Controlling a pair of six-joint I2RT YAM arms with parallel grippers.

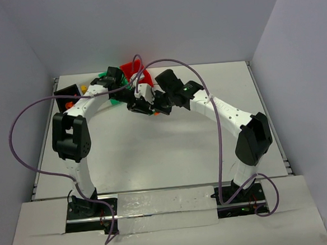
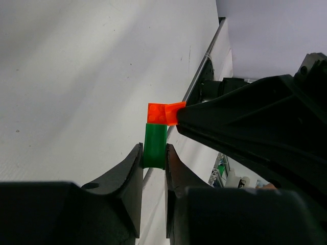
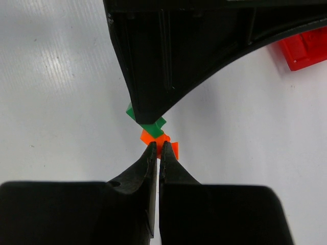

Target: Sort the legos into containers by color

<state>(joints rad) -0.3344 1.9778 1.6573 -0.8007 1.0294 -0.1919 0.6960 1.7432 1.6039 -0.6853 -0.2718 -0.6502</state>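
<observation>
Left fingers (image 2: 130, 176) narrow, clamping green lego (image 2: 154, 145); right fingers (image 3: 148, 171) pinch orange lego (image 3: 148, 137). You hold nearly still, both grips firm.

Soft, even light falls from overhead. The white surface (image 1: 154, 157) looks bright, with only faint, blurry shadows on it. In the 2 wrist views the left pincer (image 2: 153, 150) and right pincer (image 3: 159, 148) show as near-black masses, too dark for detail and soft nearest the lens. The green brick (image 2: 154, 143) reads crisp, while the orange brick (image 2: 161, 113) glows so hard that its edges bleed. A streaky sheen crosses the surface at the left of the right wrist view. The red bin (image 3: 306, 51) in its corner is slightly out of focus.
</observation>
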